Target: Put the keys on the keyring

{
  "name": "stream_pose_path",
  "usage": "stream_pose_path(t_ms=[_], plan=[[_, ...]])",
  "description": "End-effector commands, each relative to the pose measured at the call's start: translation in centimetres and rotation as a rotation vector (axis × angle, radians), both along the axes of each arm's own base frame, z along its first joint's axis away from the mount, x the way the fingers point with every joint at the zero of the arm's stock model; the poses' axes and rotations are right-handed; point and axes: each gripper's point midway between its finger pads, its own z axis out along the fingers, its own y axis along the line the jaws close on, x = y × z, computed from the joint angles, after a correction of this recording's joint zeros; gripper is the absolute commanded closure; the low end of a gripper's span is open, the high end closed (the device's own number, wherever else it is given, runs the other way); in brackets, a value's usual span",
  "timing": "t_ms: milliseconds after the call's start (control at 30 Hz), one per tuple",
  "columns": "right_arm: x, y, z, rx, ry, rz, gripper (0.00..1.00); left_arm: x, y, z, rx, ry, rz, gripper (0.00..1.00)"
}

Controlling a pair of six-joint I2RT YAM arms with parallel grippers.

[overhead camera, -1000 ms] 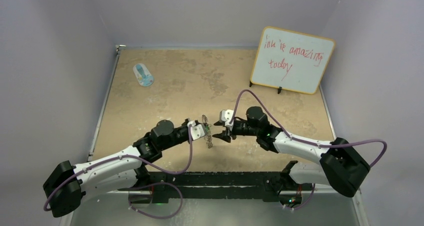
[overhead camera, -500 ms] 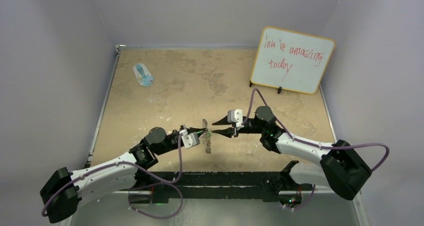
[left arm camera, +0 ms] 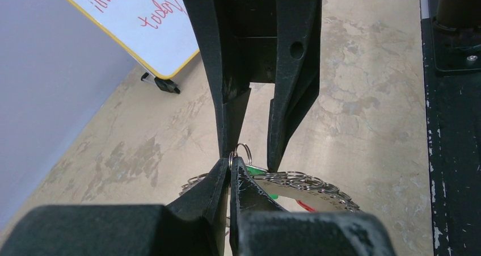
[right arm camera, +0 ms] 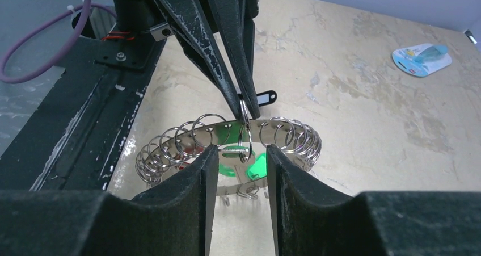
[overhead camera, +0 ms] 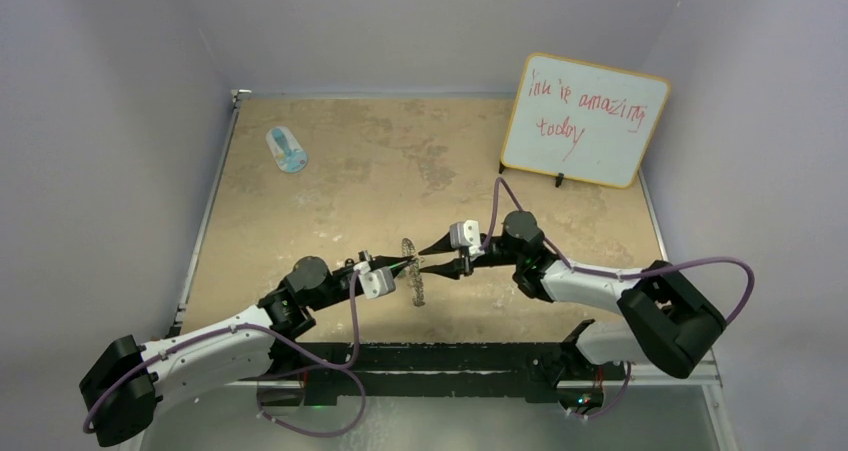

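Silver metal, the keyring (overhead camera: 413, 271) stands on edge over the near middle of the desk (overhead camera: 400, 161), with one arm on each side of it. We cannot tell whether its lower rim touches the desk.

We find the left end effector (overhead camera: 403, 266) fully closed. Its tips pinch one small wire loop (right arm camera: 244, 118) at the top of the keyring's rim and so hold the keyring.

The right end effector (right arm camera: 238, 154) faces it from the opposite side of the keyring, nearly tip to tip. Its jaws stand partly apart, straddling the pinched loop and the green-tagged key (right arm camera: 233, 164) that hangs just below that loop against the keyring's face. We cannot tell whether the pads bear on the green tag.

A red tag (left arm camera: 307, 206) shows at the keyring's lower edge in the left wrist view. The black-tagged key (right arm camera: 264, 99) hangs from the keyring, just beyond the pinched loop as the right wrist camera sees it.

A blue-and-white oval object (overhead camera: 287, 150) lies well to the far left of the keyring. A whiteboard (overhead camera: 585, 121) with red handwriting stands well to its far right.
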Motion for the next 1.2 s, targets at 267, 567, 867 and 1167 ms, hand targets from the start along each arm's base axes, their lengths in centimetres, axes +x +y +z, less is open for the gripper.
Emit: stream_pose_path(t_ms=[267,567,867,1167], plan=[[0.3,1.0,3.5,0.111,-0.060,0.044,0.72,-0.6,-0.4,2.6,-0.089,-0.043,-0.038,1.00],[0.4,1.2,3.6,0.115,-0.056,0.045,0.77,-0.7,-0.5,2.8,-0.094,-0.048,-0.044,1.00],[0.5,1.3,3.1,0.084,-0.041,0.051,1.00,-0.7,-0.6,3.0,-0.101,-0.049,-0.046,1.00],[3.4,0.3,2.3,-0.135,-0.036,-0.100,1.00,0.3,-0.3,3.3,-0.049,-0.047,0.002,0.85]])
